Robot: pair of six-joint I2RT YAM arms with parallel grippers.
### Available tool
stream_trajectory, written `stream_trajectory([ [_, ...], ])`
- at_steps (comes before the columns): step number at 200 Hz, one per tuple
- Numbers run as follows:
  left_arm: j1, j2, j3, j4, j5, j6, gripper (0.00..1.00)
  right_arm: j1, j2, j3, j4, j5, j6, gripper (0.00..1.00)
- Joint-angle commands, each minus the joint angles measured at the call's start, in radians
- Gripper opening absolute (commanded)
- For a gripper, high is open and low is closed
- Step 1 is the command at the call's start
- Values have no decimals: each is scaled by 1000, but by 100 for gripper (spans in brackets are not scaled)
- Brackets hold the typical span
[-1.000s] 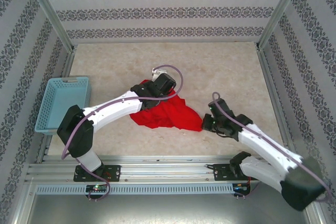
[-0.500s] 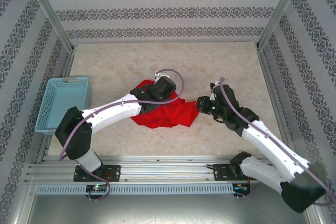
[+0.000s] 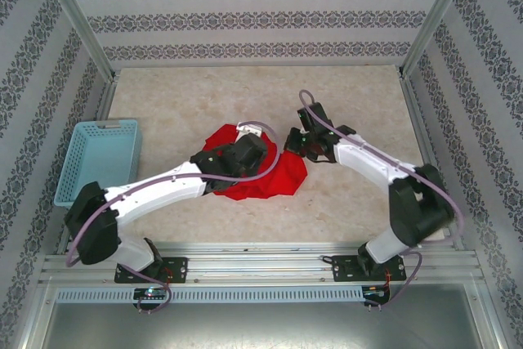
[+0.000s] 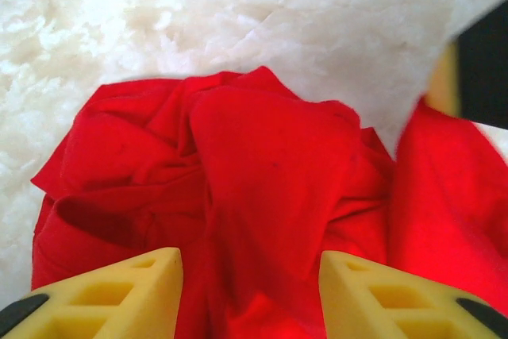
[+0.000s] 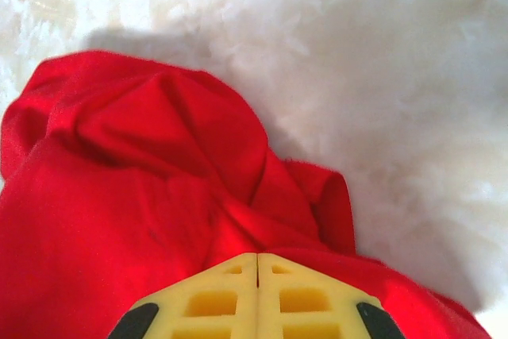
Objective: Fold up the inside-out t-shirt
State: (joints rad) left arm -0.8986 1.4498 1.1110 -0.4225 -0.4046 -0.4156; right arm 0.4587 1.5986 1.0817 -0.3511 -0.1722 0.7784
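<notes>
My left claw (image 4: 250, 291) is spread: in the left wrist view its two yellow fingers (image 4: 119, 291) sit at the bottom corners of the frame with a wide gap between them. Red cloth lies in that gap, but neither finger presses it. The inside-out t-shirt (image 4: 270, 180) takes up the centre and lower part of that picture as a heap of soft folds, with pale table (image 4: 238, 13) across the top.

My right claw (image 5: 257, 263) is pressed together. In the right wrist view the yellow fingertips meet along one thin seam at the bottom centre, and creases in the t-shirt (image 5: 159, 164) run straight up to where they meet, so I am pinching a fold of it (a thin one, since no gap shows). The red cloth covers the left and lower part of that frame, and the table (image 5: 381, 77) shows at the upper right.

From above, the t-shirt (image 3: 282, 176) is a crumpled red mound near the middle of the table (image 3: 359, 104), not flat. My left claw (image 3: 243, 153) is over the middle of the mound, while my right claw (image 3: 296, 140) is at its upper right edge. The light blue basket (image 3: 106, 125) stands at the left edge of the table, well apart from the shirt.
</notes>
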Motion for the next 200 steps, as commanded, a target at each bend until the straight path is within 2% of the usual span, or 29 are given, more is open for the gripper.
stream_trajectory([
  [1,-38,-23,-7,-18,-21,-9,51,-27,55,70,-28,-43,-36,10],
  [18,-64,-3,-4,-14,0,-19,54,-29,17,67,-60,-30,-77,41],
  [27,-66,13,-7,1,30,-29,55,-29,-30,40,-68,-23,-107,50],
  [38,-66,31,-14,17,43,-46,56,-29,-95,-4,-81,-9,-132,56],
  [61,-63,53,-26,38,20,-72,58,-28,-212,-148,-59,-21,-157,54],
  [79,-51,68,-22,41,19,-77,59,-26,-242,-251,4,-53,-155,51],
  [132,-1,102,-22,34,52,-107,60,28,-172,-282,130,-84,-176,47],
  [172,29,119,-41,39,79,-140,60,33,-97,-307,101,-19,-133,40],
  [200,35,134,-40,34,92,-139,60,24,-95,-389,139,-33,-89,36],
])
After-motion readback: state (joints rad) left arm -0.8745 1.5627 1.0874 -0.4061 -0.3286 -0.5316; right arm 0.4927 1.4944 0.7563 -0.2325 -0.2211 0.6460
